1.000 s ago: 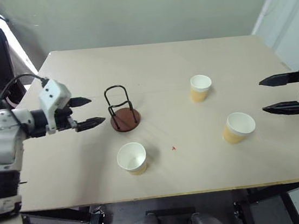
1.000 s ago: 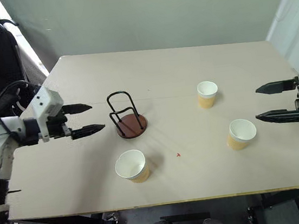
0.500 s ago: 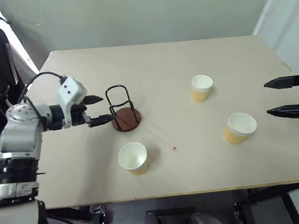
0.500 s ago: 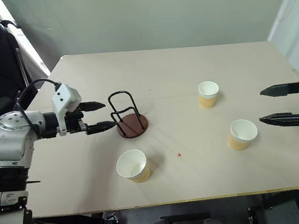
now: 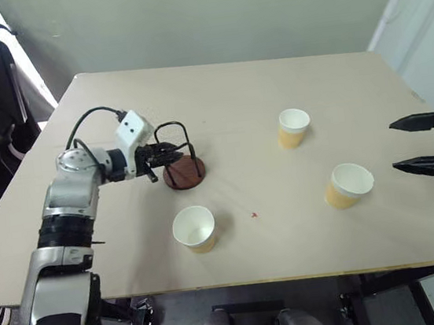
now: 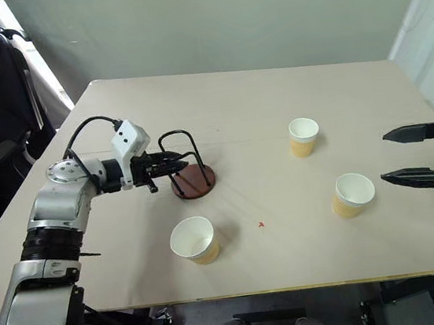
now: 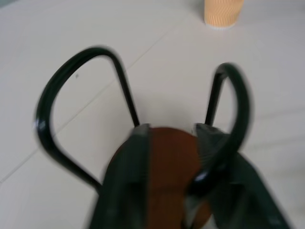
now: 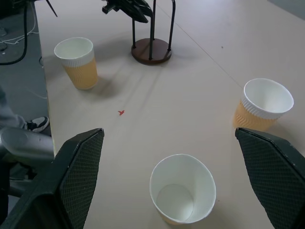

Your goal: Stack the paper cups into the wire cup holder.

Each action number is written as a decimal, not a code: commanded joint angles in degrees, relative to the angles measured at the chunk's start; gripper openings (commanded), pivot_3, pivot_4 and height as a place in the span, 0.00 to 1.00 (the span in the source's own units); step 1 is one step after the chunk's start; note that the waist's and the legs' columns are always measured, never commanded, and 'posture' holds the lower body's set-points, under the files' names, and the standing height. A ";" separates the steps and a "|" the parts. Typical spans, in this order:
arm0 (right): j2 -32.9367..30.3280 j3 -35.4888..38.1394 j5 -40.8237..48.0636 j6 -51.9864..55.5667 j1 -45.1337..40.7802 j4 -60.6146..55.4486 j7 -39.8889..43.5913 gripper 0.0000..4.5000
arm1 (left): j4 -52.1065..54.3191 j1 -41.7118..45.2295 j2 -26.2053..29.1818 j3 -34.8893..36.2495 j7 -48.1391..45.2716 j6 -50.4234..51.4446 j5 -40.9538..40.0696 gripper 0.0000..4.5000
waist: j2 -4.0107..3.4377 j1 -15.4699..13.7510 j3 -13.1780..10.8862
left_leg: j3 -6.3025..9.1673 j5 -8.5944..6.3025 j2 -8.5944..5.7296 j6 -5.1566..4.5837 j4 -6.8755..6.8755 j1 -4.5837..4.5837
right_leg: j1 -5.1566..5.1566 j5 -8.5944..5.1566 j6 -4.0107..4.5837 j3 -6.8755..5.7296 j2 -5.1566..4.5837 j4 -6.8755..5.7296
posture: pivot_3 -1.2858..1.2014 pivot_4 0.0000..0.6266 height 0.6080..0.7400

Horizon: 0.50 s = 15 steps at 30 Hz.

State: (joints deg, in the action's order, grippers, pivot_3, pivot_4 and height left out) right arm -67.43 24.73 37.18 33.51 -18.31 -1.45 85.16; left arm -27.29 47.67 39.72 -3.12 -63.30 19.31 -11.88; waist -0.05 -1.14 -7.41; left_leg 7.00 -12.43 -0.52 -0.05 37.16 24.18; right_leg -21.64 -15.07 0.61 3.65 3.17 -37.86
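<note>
The wire cup holder (image 5: 178, 158), black loops on a reddish-brown disc, is about to be grasped by the left tool (image 5: 170, 152); the right tool (image 5: 430, 141) is spread wide.

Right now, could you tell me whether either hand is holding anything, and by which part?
The left hand is still closing on the holder's wire loop. The right hand is open and empty.

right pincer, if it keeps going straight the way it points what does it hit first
Probably the nearest paper cup: it stands between the right pincer's open fingers, just ahead. Depth is unclear, so it could pass over the rim.
</note>
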 commanded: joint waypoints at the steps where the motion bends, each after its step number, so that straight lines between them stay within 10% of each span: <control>1: -1.51 4.05 3.10 1.30 0.26 -3.84 0.13 1.00 | 5.44 1.48 1.44 3.08 -4.82 1.75 -4.71 0.01 | 0.00 0.00 0.00 | -0.02 0.02 -0.01 0.03 0.00 0.00 | 0.00 0.00 -0.01 0.01 0.00 0.00 | 0.52 0.24 1.00; 15: -0.95 6.43 8.47 4.79 1.66 -13.17 -3.63 1.00 | 35.81 2.29 3.08 -3.75 -11.26 18.36 -15.37 0.01 | 0.11 -0.23 -0.06 | -0.17 0.21 -0.27 0.24 0.33 -0.05 | 0.18 -0.14 -0.57 0.59 -0.01 0.02 | 0.52 0.24 1.00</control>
State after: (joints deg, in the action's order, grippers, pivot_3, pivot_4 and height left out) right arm -67.87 28.98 44.72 38.51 -16.46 -13.50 82.03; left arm 5.23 49.84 43.24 -6.65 -75.68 36.74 -26.98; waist 0.06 -1.37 -7.47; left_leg 6.79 -12.22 -0.80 0.18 37.52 24.13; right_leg -21.45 -15.23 0.00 4.29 3.16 -37.87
